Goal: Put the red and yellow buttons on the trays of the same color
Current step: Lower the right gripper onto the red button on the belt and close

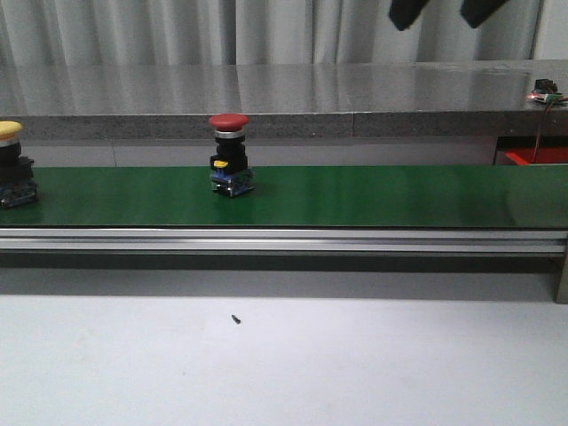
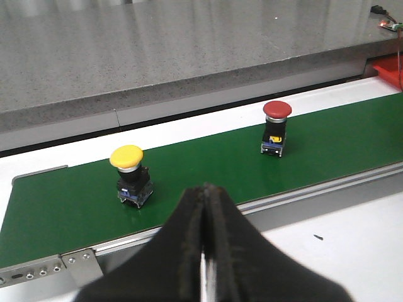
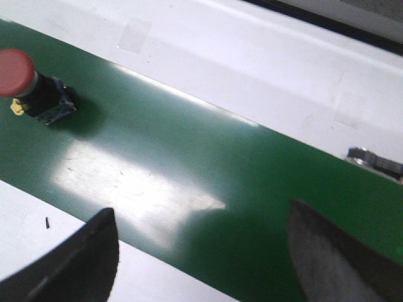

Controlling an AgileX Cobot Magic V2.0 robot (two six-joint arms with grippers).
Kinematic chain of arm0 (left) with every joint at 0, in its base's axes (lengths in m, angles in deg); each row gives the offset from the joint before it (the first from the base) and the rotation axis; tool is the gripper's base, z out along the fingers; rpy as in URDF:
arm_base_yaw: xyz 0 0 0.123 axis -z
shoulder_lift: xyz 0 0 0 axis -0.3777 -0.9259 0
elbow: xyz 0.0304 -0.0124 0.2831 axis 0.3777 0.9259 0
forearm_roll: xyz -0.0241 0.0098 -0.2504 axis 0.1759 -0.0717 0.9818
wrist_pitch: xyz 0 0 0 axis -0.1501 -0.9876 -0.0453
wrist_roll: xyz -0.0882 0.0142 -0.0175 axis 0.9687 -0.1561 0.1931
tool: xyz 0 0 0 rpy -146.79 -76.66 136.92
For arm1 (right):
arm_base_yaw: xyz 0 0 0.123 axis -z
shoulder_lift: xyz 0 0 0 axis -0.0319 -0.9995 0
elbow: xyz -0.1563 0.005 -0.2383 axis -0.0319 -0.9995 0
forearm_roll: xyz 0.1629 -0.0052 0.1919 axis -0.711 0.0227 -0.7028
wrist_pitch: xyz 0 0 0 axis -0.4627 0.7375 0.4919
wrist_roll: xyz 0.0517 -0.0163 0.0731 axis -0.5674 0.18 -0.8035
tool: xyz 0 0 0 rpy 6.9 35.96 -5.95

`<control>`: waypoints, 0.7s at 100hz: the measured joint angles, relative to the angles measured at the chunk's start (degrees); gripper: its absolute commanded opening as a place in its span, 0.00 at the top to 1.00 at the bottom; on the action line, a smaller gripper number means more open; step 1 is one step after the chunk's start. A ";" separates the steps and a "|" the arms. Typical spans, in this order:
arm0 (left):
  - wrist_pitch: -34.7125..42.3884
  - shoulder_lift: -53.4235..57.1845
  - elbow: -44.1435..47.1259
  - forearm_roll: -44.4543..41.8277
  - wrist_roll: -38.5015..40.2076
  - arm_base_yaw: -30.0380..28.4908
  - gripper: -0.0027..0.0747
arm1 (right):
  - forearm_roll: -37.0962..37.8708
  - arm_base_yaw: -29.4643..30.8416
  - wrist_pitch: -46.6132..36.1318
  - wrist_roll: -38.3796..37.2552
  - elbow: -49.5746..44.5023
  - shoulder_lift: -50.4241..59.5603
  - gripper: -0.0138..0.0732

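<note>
Pretty much nothing done yet: both buttons sit upright on the green conveyor belt [image 1: 355,195], the red button [image 1: 229,153] around mid-belt and the yellow button [image 2: 130,173] well apart from it near the left end. No trays clearly in view. Left pincer [image 2: 203,207] is clenched and empty, right pincer [image 3: 201,251] spread wide above the belt, holding nothing.

We saw a red button [image 1: 229,153] standing upright on the green belt [image 1: 373,195], and a yellow button [image 1: 11,164] at the belt's left edge, partly cut off. Two dark gripper fingers [image 1: 406,12] hung spread at the top. A small screw [image 1: 236,319] lay on the white worktop [image 1: 284,364].
</note>
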 measured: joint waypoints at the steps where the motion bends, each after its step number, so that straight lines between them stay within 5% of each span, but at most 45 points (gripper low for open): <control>1: 0.00 0.00 0.00 0.00 0.00 0.00 0.99 | 0.00 -0.28 0.29 0.00 0.53 -0.74 0.20; 41: 0.00 0.00 0.00 0.00 0.00 0.00 0.99 | -0.28 -6.21 15.51 5.58 27.52 -20.52 0.20; 70: 0.11 0.00 0.00 0.00 0.00 0.00 0.99 | -4.91 -7.35 18.74 9.73 33.83 -29.52 0.20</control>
